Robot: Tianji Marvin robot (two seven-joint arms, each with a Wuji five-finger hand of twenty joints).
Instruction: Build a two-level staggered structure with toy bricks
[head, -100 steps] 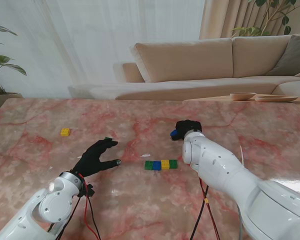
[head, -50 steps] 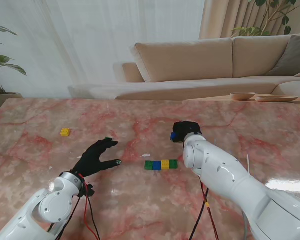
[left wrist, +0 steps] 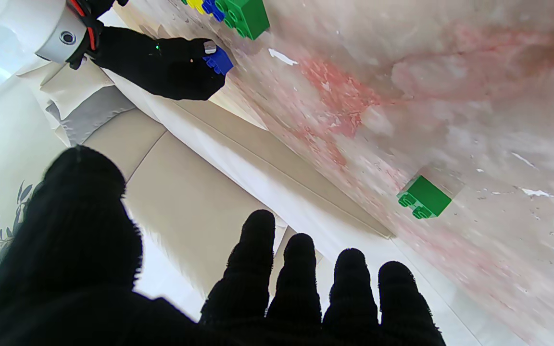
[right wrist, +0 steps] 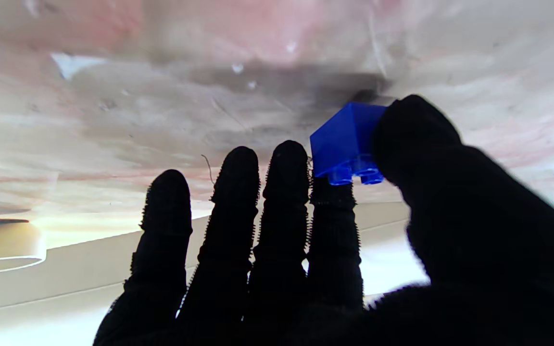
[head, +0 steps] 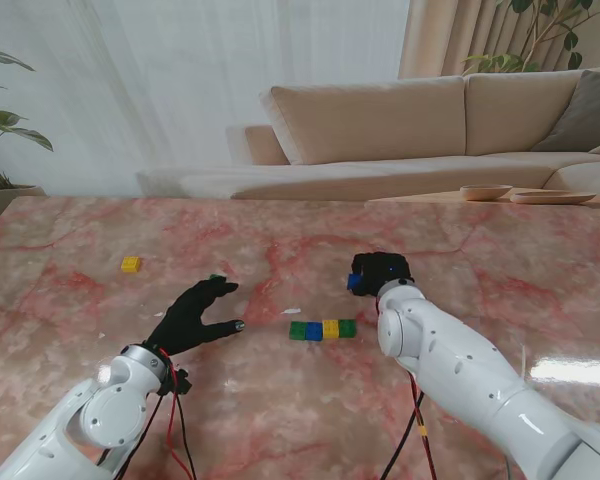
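A row of bricks (head: 322, 329), green, blue, yellow, green, lies mid-table. My right hand (head: 380, 271) hovers just beyond the row's right end, pinching a blue brick (head: 352, 282) between thumb and index finger; the brick (right wrist: 346, 144) shows clearly in the right wrist view, lifted off the marble. My left hand (head: 192, 313) hovers open above the table to the left of the row, fingers spread. A loose green brick (left wrist: 423, 197) lies just past its fingertips. The right hand (left wrist: 161, 60) with its blue brick (left wrist: 218, 61) also appears in the left wrist view, near the row (left wrist: 238, 14).
A single yellow brick (head: 130, 264) sits far left on the marble table (head: 280, 400). A small white scrap (head: 292, 311) lies near the row. A sofa (head: 400, 120) and a side table with shallow bowls (head: 525, 193) stand beyond the far edge.
My right hand with the blue brick has shifted slightly right and nearer to me, as the forearm swung. The left hand has stayed put.
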